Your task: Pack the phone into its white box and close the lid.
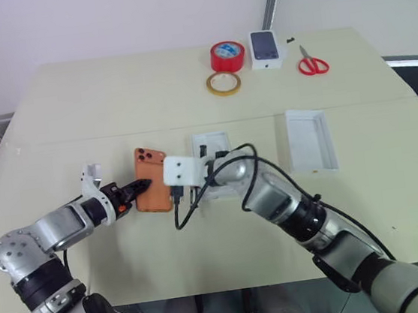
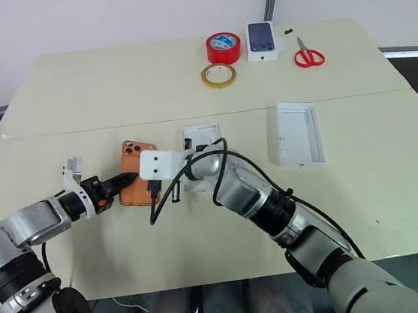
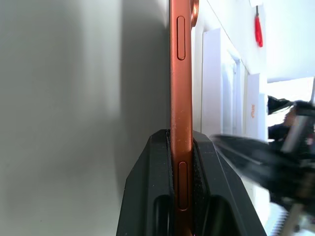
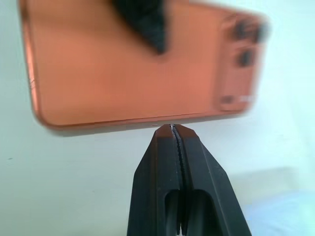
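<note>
Left end effector [image 3: 181,162] is pinching the phone's [image 1: 151,180] edge (long axis 12-to-6), right end effector [image 4: 174,132] pressed together beside it. White box [image 1: 211,142] sits just at the phone's 3 o'clock on the surface [image 1: 112,99], so left carries it.

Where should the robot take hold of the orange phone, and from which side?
By its long left edge, coming in from the robot's left: the phone lies flat, camera side up, so only its thin edges suit a pinch. The left gripper already clamps that edge between both fingers.
</note>
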You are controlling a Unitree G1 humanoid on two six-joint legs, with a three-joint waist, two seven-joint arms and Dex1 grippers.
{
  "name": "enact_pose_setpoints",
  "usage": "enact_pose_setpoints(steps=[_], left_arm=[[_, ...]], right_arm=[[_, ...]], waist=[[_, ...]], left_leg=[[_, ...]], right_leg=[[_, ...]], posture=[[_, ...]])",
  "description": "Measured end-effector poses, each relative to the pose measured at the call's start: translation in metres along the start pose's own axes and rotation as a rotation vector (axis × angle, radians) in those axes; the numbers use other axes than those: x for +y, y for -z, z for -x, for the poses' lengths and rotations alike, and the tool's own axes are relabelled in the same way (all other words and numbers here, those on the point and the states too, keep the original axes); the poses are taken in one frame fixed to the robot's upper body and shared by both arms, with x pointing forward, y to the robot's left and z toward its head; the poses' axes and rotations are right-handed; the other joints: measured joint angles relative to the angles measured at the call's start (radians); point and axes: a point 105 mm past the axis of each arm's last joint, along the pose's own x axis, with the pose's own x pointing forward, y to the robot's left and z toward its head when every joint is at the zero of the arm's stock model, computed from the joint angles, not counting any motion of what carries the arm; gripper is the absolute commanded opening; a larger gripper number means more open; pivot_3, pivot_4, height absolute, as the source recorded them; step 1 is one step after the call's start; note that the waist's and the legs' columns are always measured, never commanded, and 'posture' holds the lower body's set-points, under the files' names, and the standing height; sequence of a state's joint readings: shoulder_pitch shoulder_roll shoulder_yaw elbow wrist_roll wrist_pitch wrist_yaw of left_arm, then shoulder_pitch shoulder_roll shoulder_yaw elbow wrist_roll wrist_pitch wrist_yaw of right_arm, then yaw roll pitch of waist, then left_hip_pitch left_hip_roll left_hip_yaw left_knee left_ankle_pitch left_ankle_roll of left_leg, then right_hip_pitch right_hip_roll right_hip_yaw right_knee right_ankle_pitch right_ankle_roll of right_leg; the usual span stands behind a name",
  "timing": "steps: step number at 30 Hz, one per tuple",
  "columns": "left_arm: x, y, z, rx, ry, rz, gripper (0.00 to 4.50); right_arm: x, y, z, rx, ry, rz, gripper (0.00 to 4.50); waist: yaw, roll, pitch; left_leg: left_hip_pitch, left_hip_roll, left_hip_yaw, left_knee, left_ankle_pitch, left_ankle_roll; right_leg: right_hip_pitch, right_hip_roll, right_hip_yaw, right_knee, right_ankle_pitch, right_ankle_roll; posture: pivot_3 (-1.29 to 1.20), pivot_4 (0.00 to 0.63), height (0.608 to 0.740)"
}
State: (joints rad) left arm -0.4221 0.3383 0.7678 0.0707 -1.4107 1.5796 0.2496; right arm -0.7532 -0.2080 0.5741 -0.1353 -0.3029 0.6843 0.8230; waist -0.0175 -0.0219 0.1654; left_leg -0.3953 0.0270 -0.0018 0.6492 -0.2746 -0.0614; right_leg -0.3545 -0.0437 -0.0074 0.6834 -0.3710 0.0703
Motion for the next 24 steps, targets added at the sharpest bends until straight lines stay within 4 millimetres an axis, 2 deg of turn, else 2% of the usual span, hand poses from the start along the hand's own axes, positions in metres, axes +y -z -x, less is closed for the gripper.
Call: enact_pose_setpoints(steps=[3,7,11,14,17,20,24], left_arm=[[-0.006,-0.006,-0.004,-0.036,-0.002,0.012,0.08],[-0.034,-0.009,-0.017,-0.05,0.059,-0.011,0.08],[-0.068,0.008,-0.042,-0.013,0.142,0.005,0.08],[-0.087,0.026,-0.064,0.03,0.168,0.03,0.08],[-0.094,0.041,-0.077,0.069,0.166,0.047,0.08],[-0.097,0.053,-0.087,0.099,0.149,0.043,0.08],[-0.089,0.062,-0.093,0.113,0.092,0.019,0.08]], right_arm=[[-0.009,-0.005,0.021,-0.038,0.039,-0.033,0.0],[-0.019,0.015,0.054,-0.014,0.082,-0.101,0.0],[-0.025,0.038,0.086,0.004,0.122,-0.157,0.0],[-0.017,0.063,0.103,0.065,0.122,-0.19,0.0],[-0.011,0.08,0.113,0.11,0.119,-0.228,0.0],[-0.009,0.081,0.119,0.113,0.123,-0.225,0.0],[-0.009,0.082,0.122,0.112,0.126,-0.233,0.0]], waist=[[0.004,-0.001,0.001],[0.014,-0.002,0.001],[0.013,-0.002,0.001],[0.011,-0.003,0.001],[-0.001,-0.002,0.001],[0.002,-0.002,0.002],[0.007,-0.002,0.002]], left_leg=[[-0.002,0.0,0.0,0.0,0.0,0.0],[-0.008,-0.001,-0.002,0.004,0.0,0.001],[-0.009,-0.001,-0.002,0.004,0.0,0.001],[-0.009,-0.001,-0.001,0.004,0.001,0.002],[-0.008,0.0,0.0,0.004,0.001,0.002],[-0.008,0.001,-0.001,0.004,0.002,0.002],[-0.008,0.001,-0.001,0.005,0.002,0.002]], right_leg=[[-0.001,0.0,0.0,0.0,0.0,0.0],[-0.004,-0.001,-0.001,-0.001,0.0,0.0],[-0.004,-0.001,-0.001,-0.002,0.0,0.0],[-0.003,0.0,-0.001,-0.002,0.0,0.0],[-0.003,0.001,0.0,-0.002,0.0,0.0],[-0.003,0.002,0.0,-0.002,0.0,0.0],[-0.003,0.002,0.0,-0.002,0.0,0.0]], posture=[[0.0,0.15,0.74],[0.0,0.15,0.74],[0.0,0.15,0.74],[0.0,0.15,0.74],[0.0,0.15,0.74],[0.0,0.15,0.74],[0.0,0.15,0.74]])
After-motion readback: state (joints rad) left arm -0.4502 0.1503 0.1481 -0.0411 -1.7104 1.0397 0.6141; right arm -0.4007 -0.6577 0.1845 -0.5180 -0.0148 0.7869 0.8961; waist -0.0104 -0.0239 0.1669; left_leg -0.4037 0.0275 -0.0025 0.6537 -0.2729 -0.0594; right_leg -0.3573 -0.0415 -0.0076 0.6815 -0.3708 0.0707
